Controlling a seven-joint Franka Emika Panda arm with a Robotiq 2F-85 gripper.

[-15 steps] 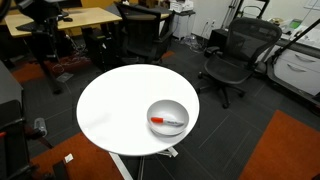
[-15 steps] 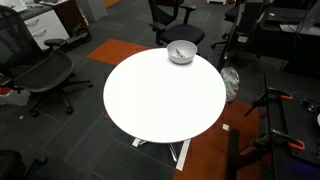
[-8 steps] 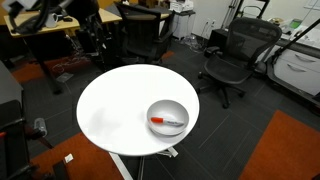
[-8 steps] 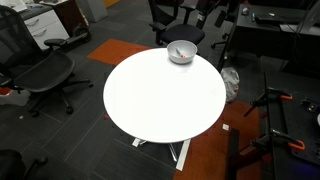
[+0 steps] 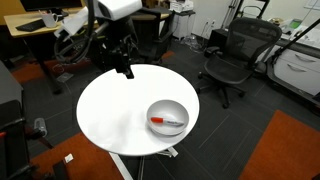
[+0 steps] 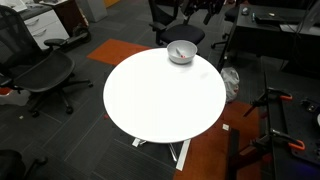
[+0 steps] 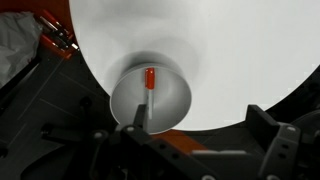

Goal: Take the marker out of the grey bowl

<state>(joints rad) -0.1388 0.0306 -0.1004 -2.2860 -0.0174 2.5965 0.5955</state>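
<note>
The marker (image 7: pixel 146 95) lies in the grey bowl (image 7: pixel 176 96) (claw (image 5: pixel 126 70) apart, empty, well away).

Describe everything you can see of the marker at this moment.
The marker is a short, thin stick with a red end and a paler whitish-grey length, smooth like plastic. It lies inside the grey bowl and is somewhat shorter than the bowl is wide. The bowl stands near the edge of the round white table. Only the bowl touches the marker. Any print on it is too small to read.
</note>
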